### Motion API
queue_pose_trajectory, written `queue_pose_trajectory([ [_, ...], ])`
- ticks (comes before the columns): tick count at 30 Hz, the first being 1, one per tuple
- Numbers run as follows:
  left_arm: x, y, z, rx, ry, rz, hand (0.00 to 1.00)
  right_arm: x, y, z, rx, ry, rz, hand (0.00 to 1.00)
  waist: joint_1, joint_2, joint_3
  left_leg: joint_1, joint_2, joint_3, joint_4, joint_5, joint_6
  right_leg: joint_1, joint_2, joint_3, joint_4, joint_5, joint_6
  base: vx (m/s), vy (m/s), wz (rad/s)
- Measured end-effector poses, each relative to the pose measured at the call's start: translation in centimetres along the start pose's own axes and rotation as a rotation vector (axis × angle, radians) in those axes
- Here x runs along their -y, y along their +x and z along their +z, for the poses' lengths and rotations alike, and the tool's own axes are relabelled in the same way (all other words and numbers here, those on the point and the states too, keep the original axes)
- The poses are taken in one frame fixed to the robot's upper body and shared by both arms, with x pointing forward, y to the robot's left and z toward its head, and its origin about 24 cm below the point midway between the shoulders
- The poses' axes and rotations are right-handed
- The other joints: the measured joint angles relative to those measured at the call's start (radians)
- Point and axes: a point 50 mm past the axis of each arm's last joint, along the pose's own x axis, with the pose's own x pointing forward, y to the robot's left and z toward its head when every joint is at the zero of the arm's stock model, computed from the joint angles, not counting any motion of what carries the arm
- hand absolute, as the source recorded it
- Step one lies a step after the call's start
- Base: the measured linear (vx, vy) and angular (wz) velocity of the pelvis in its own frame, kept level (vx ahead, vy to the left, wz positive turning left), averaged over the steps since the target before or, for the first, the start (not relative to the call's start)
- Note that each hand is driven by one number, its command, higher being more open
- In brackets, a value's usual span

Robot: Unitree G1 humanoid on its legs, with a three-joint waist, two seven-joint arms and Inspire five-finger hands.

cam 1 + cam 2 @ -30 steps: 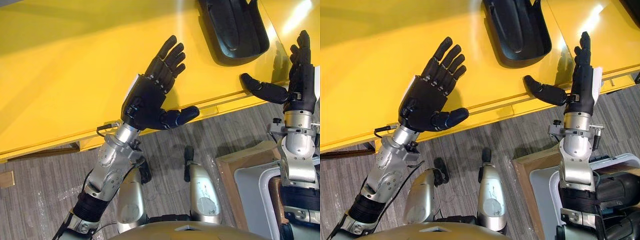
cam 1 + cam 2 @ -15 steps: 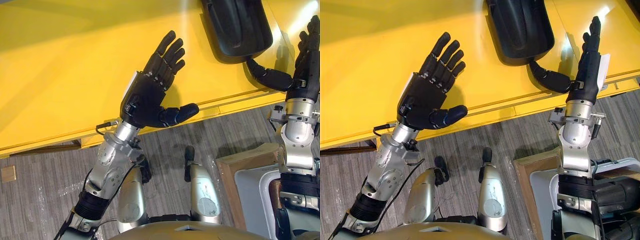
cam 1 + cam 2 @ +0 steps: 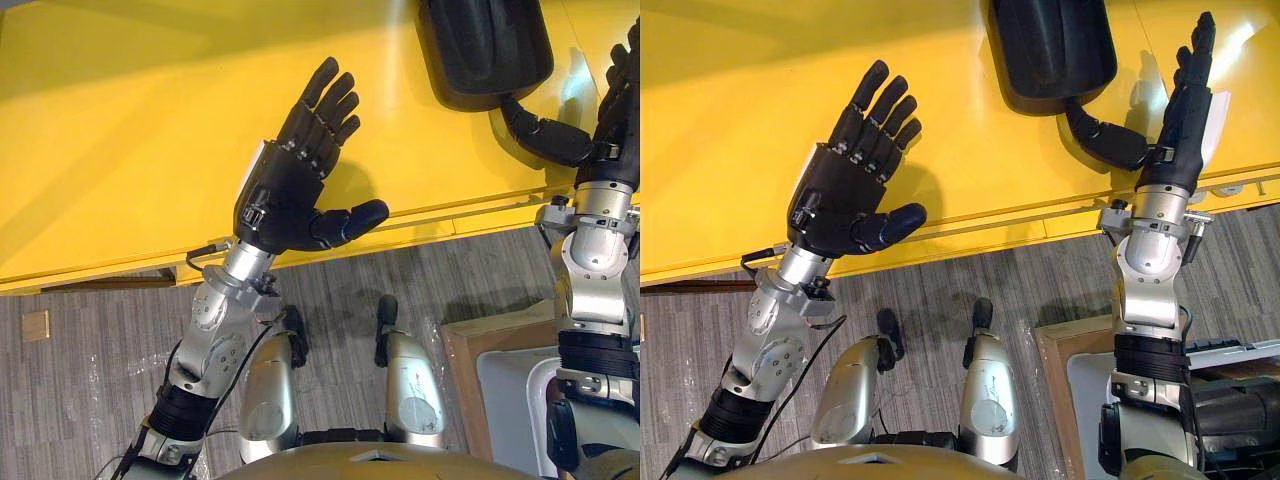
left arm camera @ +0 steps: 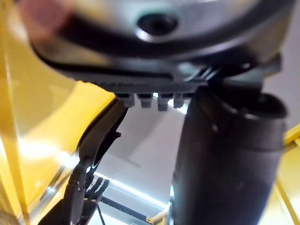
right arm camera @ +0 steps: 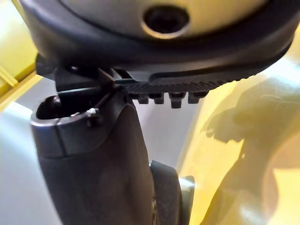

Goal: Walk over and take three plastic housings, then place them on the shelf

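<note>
A black plastic housing lies on the yellow table at the far right, also seen as the housing. My right hand is open just right of it, fingers straight, with the thumb reaching under the housing's near edge. My left hand is open over the table's front edge, palm up and fingers spread, well left of the housing and holding nothing. The left hand's thumb and the right hand's thumb show close up in the wrist views.
The table's front edge runs across below both hands, with grey wood-pattern floor beneath. A brown-rimmed box with a pale tray stands on the floor at the lower right. A seam splits the tabletop past the housing.
The camera has barely moved. My right hand has reached forward to the housing, its thumb now at the housing's near edge. The left hand has kept its open pose.
</note>
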Motion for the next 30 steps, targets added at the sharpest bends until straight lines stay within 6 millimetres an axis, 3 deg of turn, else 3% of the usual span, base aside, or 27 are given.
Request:
queue_pose_trajectory([
  [4,0.3,-1.1,0.5,0.004,-0.001,-0.002,1.00,0.4,-2.8,0.6,0.042,-0.008,0.068,1.00,-0.002,0.002,-0.001,0.058,-0.007,0.004,-0.045,0.006,-0.007,0.053,0.001,-0.007,-0.032,0.000,0.001,0.05,0.002,0.00],
  [8,1.0,-1.6,1.1,0.030,-0.003,-0.030,1.00,1.7,-5.5,2.3,0.131,0.048,0.004,1.00,-0.005,0.006,-0.023,0.117,-0.014,0.019,-0.097,0.012,-0.012,0.108,0.003,-0.013,-0.078,0.005,0.007,0.08,0.004,-0.03],
  [11,1.4,-2.0,0.7,0.025,-0.039,-0.023,1.00,2.5,-7.4,2.9,0.142,0.107,-0.052,1.00,-0.017,0.002,-0.094,0.157,-0.023,0.028,-0.142,0.015,-0.015,0.147,0.005,-0.014,-0.125,0.011,0.015,0.14,0.014,-0.04],
  [14,2.0,-2.6,-0.1,-0.007,-0.090,-0.013,1.00,2.2,-9.7,2.1,0.070,0.198,-0.078,1.00,-0.028,-0.004,-0.189,0.237,-0.035,0.045,-0.212,0.017,-0.019,0.218,0.006,-0.012,-0.191,0.021,0.023,0.14,0.014,-0.13],
  [17,2.3,-2.6,-0.5,-0.032,-0.109,-0.029,1.00,1.6,-10.4,1.7,0.033,0.204,-0.019,1.00,-0.031,-0.005,-0.227,0.276,-0.044,0.054,-0.244,0.019,-0.021,0.253,0.006,-0.012,-0.222,0.028,0.027,0.07,0.015,-0.10],
  [21,2.2,-2.7,-0.8,-0.075,-0.117,-0.028,1.00,-0.4,-9.8,1.6,0.029,0.170,0.198,1.00,-0.025,-0.009,-0.254,0.314,-0.051,0.062,-0.278,0.029,-0.022,0.289,0.004,-0.014,-0.250,0.043,0.030,0.01,0.013,-0.04],
  [25,1.8,-3.3,-1.0,-0.150,-0.092,-0.051,1.00,-2.4,-7.3,0.0,-0.030,-0.070,0.579,1.00,-0.005,-0.039,-0.299,0.348,-0.062,0.051,-0.335,0.059,-0.022,0.318,0.002,-0.025,-0.267,0.056,0.033,-0.03,0.008,0.09],
  [30,0.8,-5.6,-1.4,-0.256,-0.073,0.005,1.00,-1.9,-3.5,-0.6,-0.094,-0.256,0.768,1.00,0.024,-0.057,-0.319,0.379,-0.076,0.037,-0.428,0.109,-0.025,0.323,0.003,-0.047,-0.277,0.078,0.040,-0.06,0.005,0.12],
])
